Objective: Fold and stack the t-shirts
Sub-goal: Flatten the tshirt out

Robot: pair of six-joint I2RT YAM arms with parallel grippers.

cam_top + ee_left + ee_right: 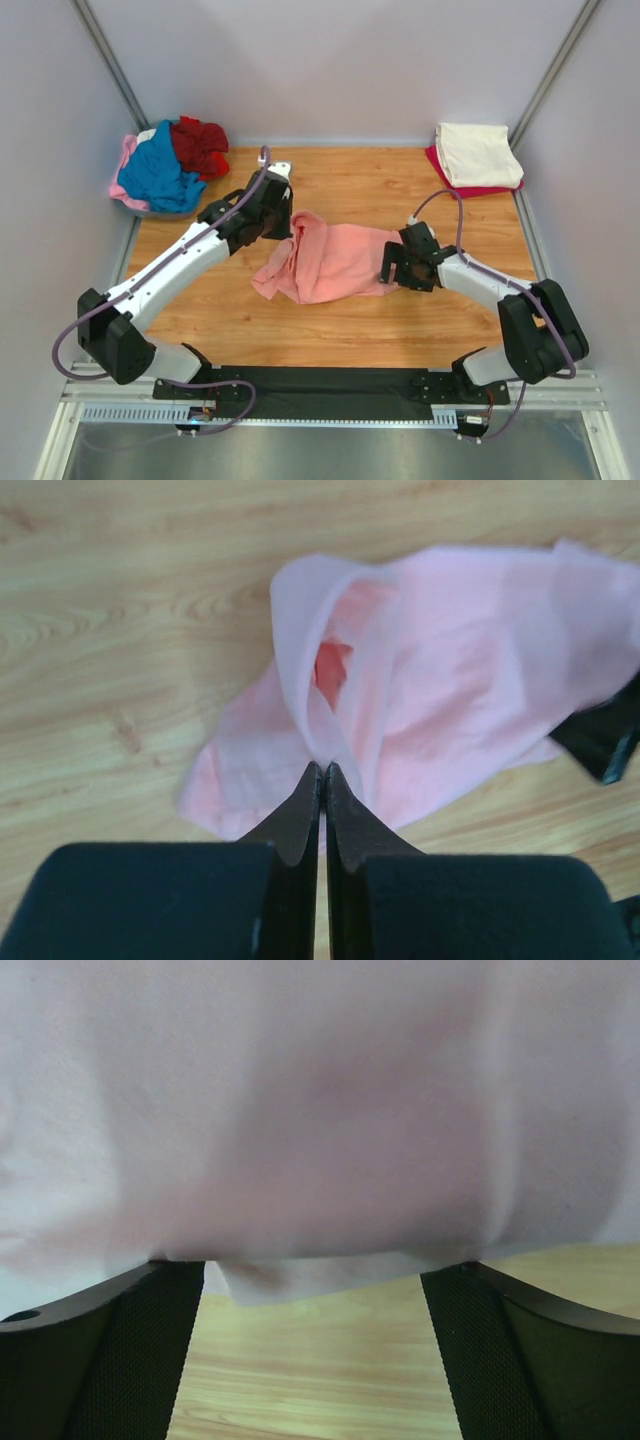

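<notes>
The left tool [322, 772] is pinching a fold of the one crumpled salmon-pink cloth t-shirt [335, 262] lying on the wooden surface [350, 330]; the right tool [392, 265] is gaping wide at its opposite hem. Far left of it, several are lying heaped: blue, dark red, bright red, pale pink and a bit of white. Far right, a folded cream shirt [475, 152] is lying on a folded red shirt [445, 182].

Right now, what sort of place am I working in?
Most likely a lab test cell, not a home: plain pale walls with metal frame posts box in a wooden table, which carries an unsorted heap of shirts, a folded stack and a salmon-pink shirt.
</notes>
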